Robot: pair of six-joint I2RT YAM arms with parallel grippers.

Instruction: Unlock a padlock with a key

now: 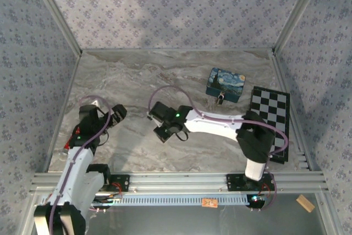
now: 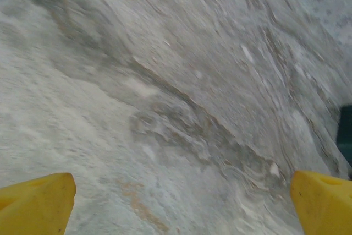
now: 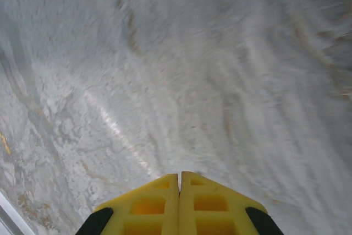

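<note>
The padlock (image 1: 220,100) is a tiny dark lock hanging on the front latch of the blue painted box (image 1: 225,84). The key is hidden from me. My right gripper (image 1: 164,132) hovers low over the middle of the table, well left of the padlock. In the right wrist view its yellow fingers (image 3: 159,202) are pressed together, so the right gripper (image 3: 180,175) is shut, and I see nothing between them. My left gripper (image 1: 116,114) sits at the left. In the left wrist view its left gripper (image 2: 179,207) is open over bare marble, fingertips (image 2: 36,205) far apart.
A black and white checkerboard (image 1: 269,122) lies at the right edge, beside the right arm's elbow. Patterned walls close in the table on three sides. A metal rail (image 1: 181,180) runs along the near edge.
</note>
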